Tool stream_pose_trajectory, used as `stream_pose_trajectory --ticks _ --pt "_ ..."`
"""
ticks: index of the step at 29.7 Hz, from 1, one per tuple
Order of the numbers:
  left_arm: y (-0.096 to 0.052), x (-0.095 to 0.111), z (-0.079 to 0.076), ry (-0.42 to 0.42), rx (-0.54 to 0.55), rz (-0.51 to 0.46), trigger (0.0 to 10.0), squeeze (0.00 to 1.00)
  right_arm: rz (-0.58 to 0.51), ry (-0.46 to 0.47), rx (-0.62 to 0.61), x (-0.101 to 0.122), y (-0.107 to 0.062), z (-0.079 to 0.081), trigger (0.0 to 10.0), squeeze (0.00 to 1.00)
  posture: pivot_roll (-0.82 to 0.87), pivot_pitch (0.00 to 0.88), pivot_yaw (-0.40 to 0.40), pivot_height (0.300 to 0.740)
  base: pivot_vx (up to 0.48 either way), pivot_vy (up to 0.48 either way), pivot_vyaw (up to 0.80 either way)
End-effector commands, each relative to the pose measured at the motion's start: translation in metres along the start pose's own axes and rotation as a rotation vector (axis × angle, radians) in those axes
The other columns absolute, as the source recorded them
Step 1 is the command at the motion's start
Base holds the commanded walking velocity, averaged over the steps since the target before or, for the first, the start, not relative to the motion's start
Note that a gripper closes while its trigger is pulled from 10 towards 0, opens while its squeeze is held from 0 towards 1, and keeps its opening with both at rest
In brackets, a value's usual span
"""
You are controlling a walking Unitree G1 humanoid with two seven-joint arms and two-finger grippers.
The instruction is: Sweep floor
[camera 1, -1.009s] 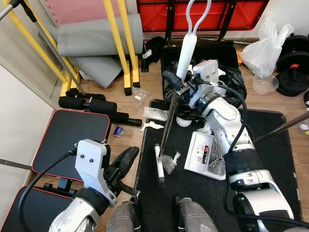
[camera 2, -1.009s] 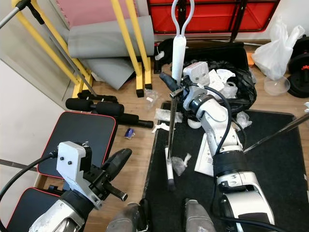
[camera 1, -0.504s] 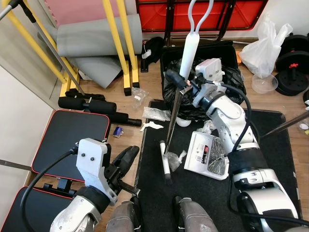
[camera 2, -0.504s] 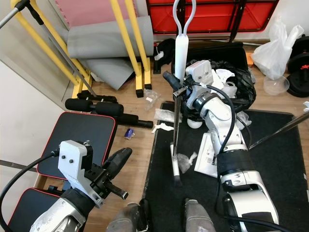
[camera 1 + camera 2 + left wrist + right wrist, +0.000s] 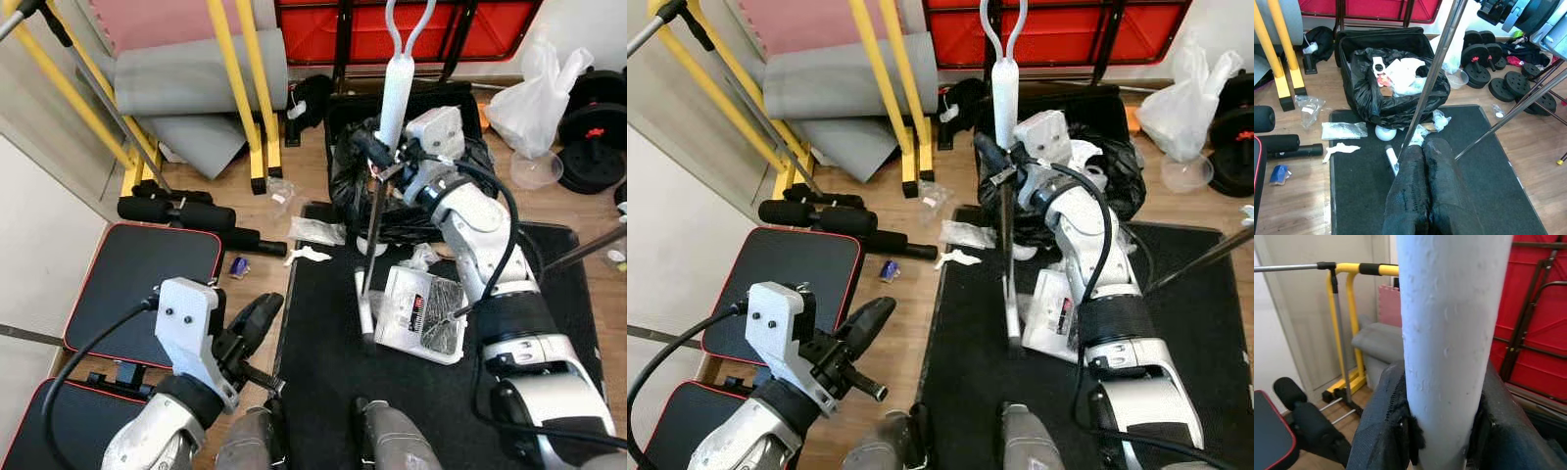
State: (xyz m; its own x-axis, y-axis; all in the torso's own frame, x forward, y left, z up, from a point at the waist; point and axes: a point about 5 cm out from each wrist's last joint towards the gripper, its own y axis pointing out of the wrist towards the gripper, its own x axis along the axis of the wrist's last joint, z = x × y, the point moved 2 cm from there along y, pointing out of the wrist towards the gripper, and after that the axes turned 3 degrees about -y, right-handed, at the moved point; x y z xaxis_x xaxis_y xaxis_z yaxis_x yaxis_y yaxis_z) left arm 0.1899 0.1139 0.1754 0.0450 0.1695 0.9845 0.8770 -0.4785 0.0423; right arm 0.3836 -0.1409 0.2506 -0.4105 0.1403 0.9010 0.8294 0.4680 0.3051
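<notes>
My right gripper (image 5: pixel 380 160) is shut on the broom's white handle (image 5: pixel 396 91), which also shows in the right wrist view (image 5: pixel 1448 333) between the black fingers (image 5: pixel 1382 428). The dark shaft (image 5: pixel 373 235) runs down to the brush head (image 5: pixel 363 315) on the black mat (image 5: pixel 323 392). The brush sits against a white dustpan (image 5: pixel 423 315) holding litter. A crumpled plastic scrap (image 5: pixel 378 303) lies between them. My left gripper (image 5: pixel 259 319) hangs low at the left, shut with nothing in it (image 5: pixel 1422 147).
A black rubbish bag (image 5: pixel 1376 93) sits in an open case behind the mat. Plastic wrappers (image 5: pixel 315 231), a white scrap (image 5: pixel 307 256) and a blue bit (image 5: pixel 240 265) lie on the wood floor. Bench pads (image 5: pixel 137 274), yellow frame legs (image 5: pixel 257 157) and weights (image 5: pixel 1484 68) crowd the sides.
The right arm has swung the broom to the right. The brush head slid across the mat up to the dustpan, pushing the plastic scrap along. The left arm stayed still.
</notes>
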Motion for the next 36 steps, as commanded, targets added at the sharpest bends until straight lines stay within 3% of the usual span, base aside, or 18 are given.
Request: stream_pose_trajectory --ticks 1,18,36 --pt "-0.002 -0.006 0.002 -0.011 0.017 0.023 10.0 0.00 -0.040 0.008 0.001 0.007 0.003 0.002 10.0 0.00 -0.05 0.299 0.006 0.740 0.000 0.000 -0.80" --pt "0.001 -0.007 0.004 -0.008 0.017 0.018 10.0 0.00 -0.035 0.016 -0.074 0.008 0.007 -0.004 10.0 0.00 -0.05 0.280 0.005 0.740 0.000 0.000 -0.79" --pt "0.003 -0.007 0.005 -0.008 0.021 0.010 10.0 0.00 -0.066 0.001 -0.073 0.018 0.012 -0.003 10.0 0.00 -0.06 0.277 -0.002 0.740 0.000 0.000 -0.79"
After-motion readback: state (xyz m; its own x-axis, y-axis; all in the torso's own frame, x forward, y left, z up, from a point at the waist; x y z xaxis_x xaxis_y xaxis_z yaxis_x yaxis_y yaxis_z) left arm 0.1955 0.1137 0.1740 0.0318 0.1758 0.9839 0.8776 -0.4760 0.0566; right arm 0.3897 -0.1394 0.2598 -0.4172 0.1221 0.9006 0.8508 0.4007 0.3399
